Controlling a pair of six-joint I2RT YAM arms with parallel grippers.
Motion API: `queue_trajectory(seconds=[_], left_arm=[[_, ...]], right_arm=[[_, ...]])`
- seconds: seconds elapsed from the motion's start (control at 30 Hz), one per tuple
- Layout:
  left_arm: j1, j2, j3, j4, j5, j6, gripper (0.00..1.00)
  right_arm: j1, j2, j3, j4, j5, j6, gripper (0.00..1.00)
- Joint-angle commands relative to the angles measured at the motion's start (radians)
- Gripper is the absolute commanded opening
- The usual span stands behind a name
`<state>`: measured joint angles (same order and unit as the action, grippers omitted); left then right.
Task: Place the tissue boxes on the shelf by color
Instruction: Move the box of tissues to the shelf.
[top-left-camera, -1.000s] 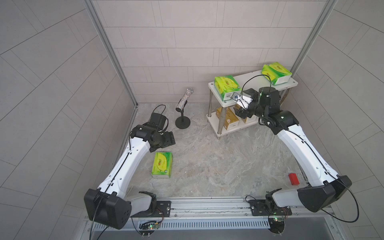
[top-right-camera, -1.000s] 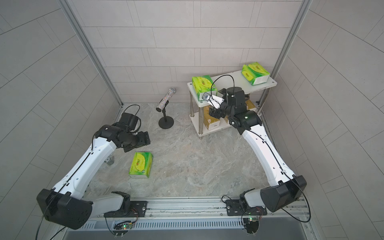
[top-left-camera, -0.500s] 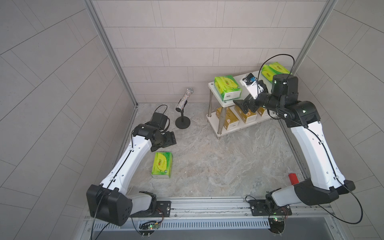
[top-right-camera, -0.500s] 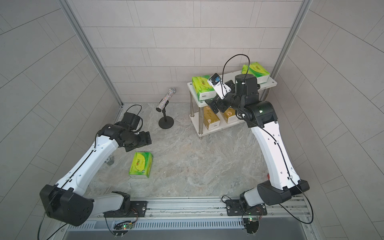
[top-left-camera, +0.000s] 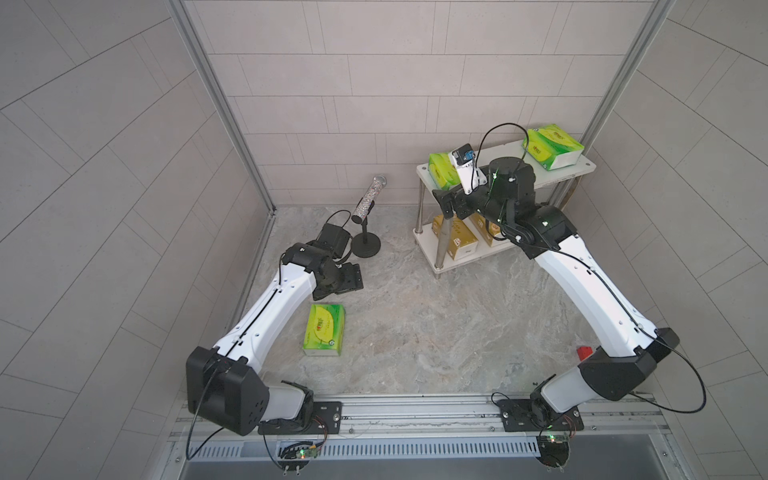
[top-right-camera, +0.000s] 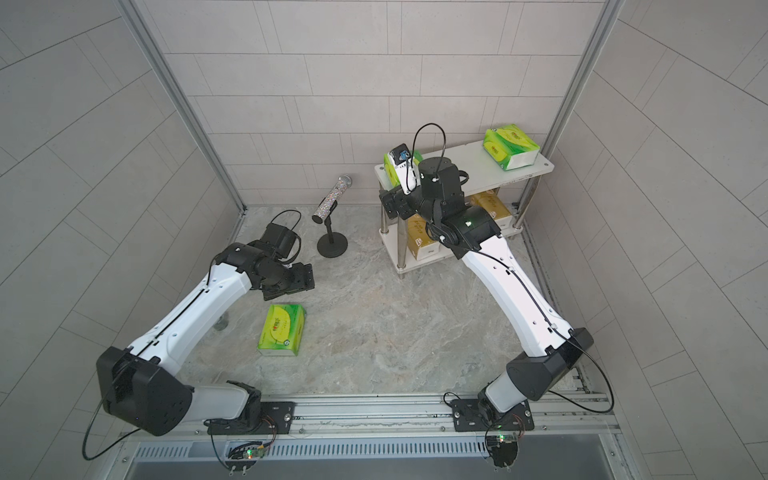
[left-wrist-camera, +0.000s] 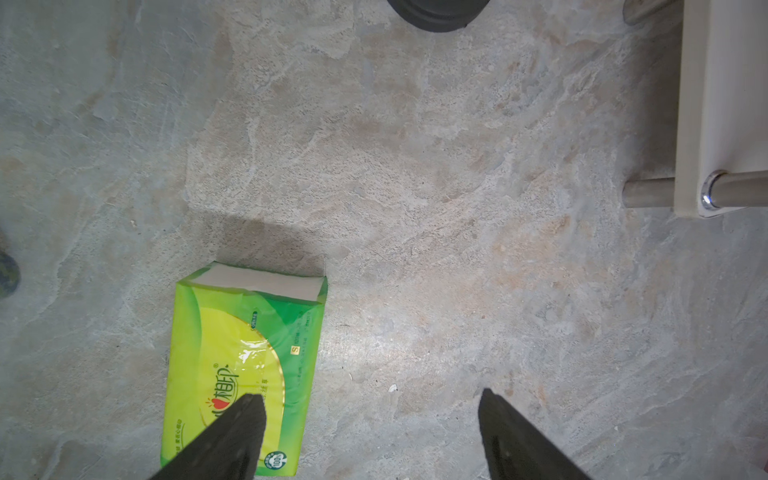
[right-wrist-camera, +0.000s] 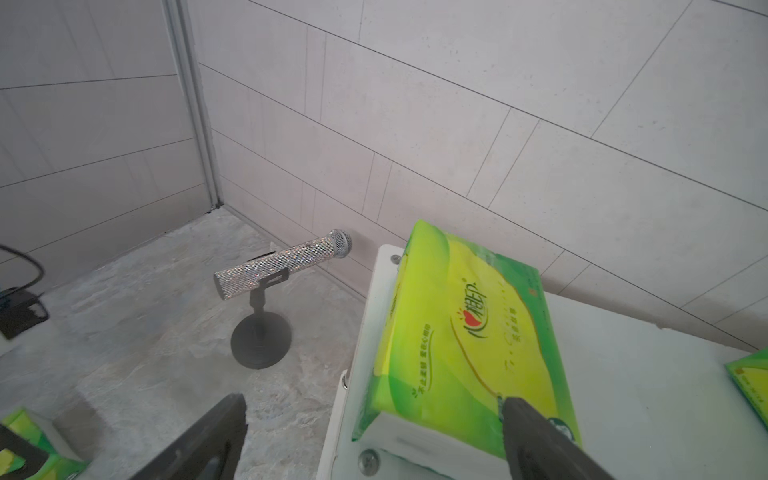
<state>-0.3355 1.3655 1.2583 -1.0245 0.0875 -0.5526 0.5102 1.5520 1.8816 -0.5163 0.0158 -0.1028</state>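
Green Pack on the Floor: Hazards and Obstructions

Directions are read in a top view, with 12 o'clock at the back wall.

**Status.** The loose green pack (top-left-camera: 324, 330) lies flat on the floor at 9 o'clock, apart from everything else. The shelf (top-right-camera: 486, 166) stands at 1 o'clock. Its top board carries two more green packs: the near-end pack (right-wrist-camera: 469, 340) toward 9 o'clock and the far-end pack (top-left-camera: 552, 147) toward 3 o'clock, with bare board between them. Gold packs (top-left-camera: 455, 237) sit on the lower board. The left gripper (left-wrist-camera: 372, 403) hangs above the floor at 12 o'clock of the loose green pack, jaws spread and holding nothing. The right gripper (right-wrist-camera: 374, 402) is likewise spread and empty, at the front corner of the top board.

**Hazards.**
1. In the left wrist view, one finger overlaps the loose green pack and the other is over bare floor. A straight descent would probably land a finger on the soft pack, denting or shoving it.
2. One right finger overlaps the near-end pack, and it cannot be told whether they touch. That pack lies close to the board's end, so a sideways sweep could push it off.

**Obstructions.** The microphone stand (top-left-camera: 365, 247) at 11 o'clock sits just beside the likely route from floor to shelf. The right arm crosses the front of the bare section of the top board, so bringing both arms there would risk a collision.
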Motion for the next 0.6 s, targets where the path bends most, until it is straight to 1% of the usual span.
queue_trajectory(seconds=[0.0, 0.17, 0.33, 0.43, 0.57], left_arm=[[-0.015, 0.005, 0.018, 0.004, -0.015, -0.009, 0.88], [-0.024, 0.014, 0.017, 0.012, -0.017, -0.012, 0.88], [-0.025, 0.025, 0.028, 0.011, -0.017, -0.012, 0.88], [-0.026, 0.027, 0.029, 0.011, -0.019, -0.010, 0.88], [-0.025, 0.029, 0.028, 0.012, -0.017, -0.010, 0.88]], right_arm=[[0.005, 0.034, 0.043, 0.055, 0.120, -0.041, 0.99], [0.004, 0.123, 0.102, 0.015, 0.174, -0.125, 0.91], [0.002, 0.153, 0.120, -0.005, 0.206, -0.159, 0.81], [-0.015, 0.154, 0.114, -0.031, 0.210, -0.155, 0.76], [-0.071, 0.132, 0.079, -0.038, 0.191, -0.135, 0.71]])
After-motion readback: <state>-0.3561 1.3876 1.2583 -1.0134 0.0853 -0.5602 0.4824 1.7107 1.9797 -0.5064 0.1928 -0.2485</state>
